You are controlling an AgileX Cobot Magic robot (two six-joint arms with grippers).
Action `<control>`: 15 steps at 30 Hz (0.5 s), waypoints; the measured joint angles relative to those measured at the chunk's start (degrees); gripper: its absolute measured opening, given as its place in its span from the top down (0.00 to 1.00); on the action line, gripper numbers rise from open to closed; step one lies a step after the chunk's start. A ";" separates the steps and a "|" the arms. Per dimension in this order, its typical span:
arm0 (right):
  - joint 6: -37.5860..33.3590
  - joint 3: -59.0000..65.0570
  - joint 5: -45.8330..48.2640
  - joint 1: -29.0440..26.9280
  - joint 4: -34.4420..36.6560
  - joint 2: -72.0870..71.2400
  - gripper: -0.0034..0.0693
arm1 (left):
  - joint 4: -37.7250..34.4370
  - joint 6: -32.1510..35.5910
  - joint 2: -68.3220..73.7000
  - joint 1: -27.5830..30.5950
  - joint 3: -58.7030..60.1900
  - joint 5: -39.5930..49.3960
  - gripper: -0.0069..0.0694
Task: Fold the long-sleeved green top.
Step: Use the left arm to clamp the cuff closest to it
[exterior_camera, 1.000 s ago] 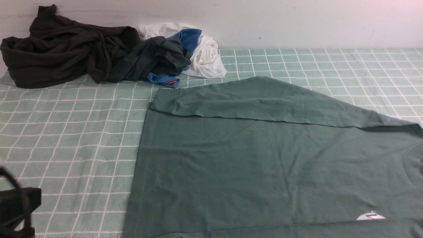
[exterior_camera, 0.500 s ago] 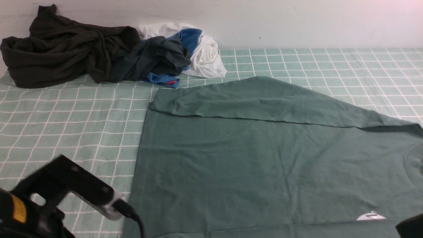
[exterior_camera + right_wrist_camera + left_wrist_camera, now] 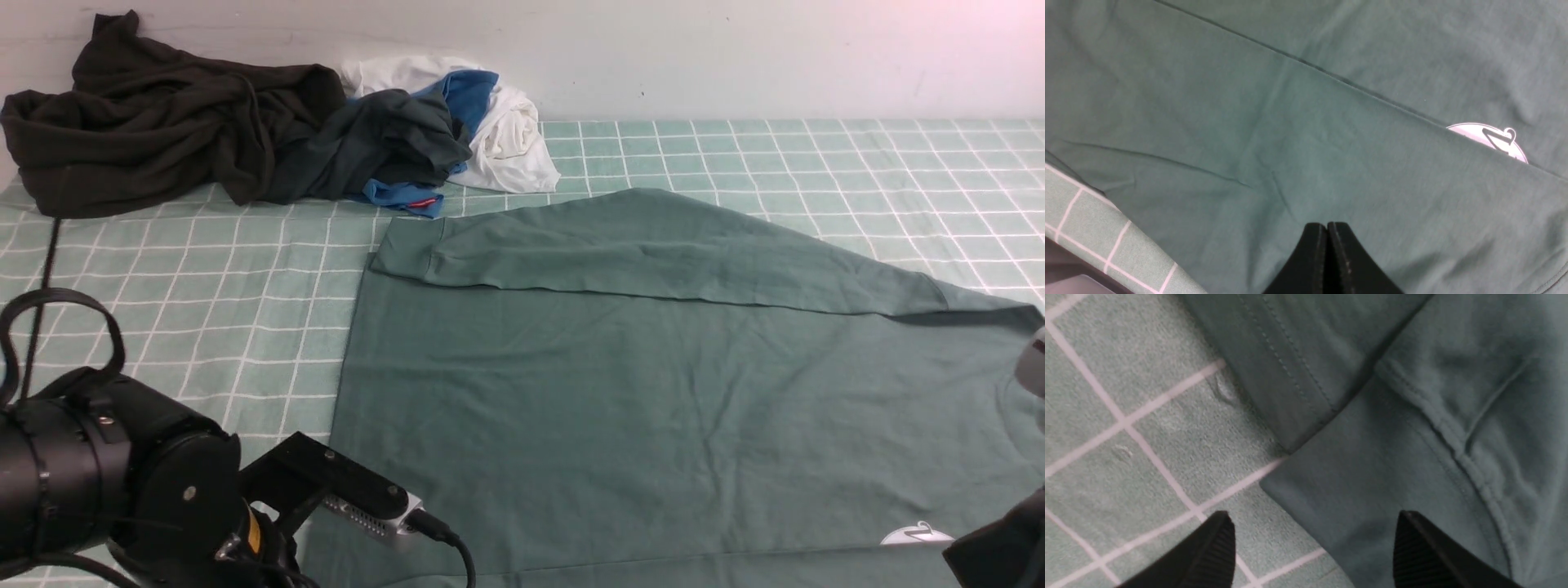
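The left gripper (image 3: 1312, 555) gapes wide over a cuff (image 3: 1355, 469) of the green long-sleeved top (image 3: 653, 392); the right gripper (image 3: 1327, 245) hangs clenched, empty, above it

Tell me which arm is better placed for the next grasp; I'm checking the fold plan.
Left, likely: the left gripper hangs open over a cuff of the green long-sleeved top; the right gripper is shut above flat fabric.
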 joint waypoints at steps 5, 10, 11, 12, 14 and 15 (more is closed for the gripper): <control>0.00 0.00 -0.65 0.00 0.00 0.23 0.97 | 0.30 -0.43 3.42 0.00 -0.11 -2.43 0.32; 0.00 0.00 -1.31 0.00 0.00 0.23 0.97 | -0.70 -0.43 3.53 -0.06 -0.17 -2.54 0.47; 0.00 0.00 -1.38 0.00 0.00 0.24 0.97 | -0.82 -0.43 3.53 -0.12 -0.17 -2.60 0.50; 0.00 0.00 -1.44 0.00 0.00 0.24 0.97 | -0.89 -0.43 3.53 -0.12 -0.17 -2.60 0.52; 0.00 0.00 -1.55 0.00 0.00 0.24 0.97 | -1.22 -0.43 3.53 -0.12 -0.17 -2.85 0.62; 0.00 0.00 -1.55 0.00 0.04 0.24 0.97 | -1.22 -0.43 3.53 -0.12 -0.17 -2.97 0.66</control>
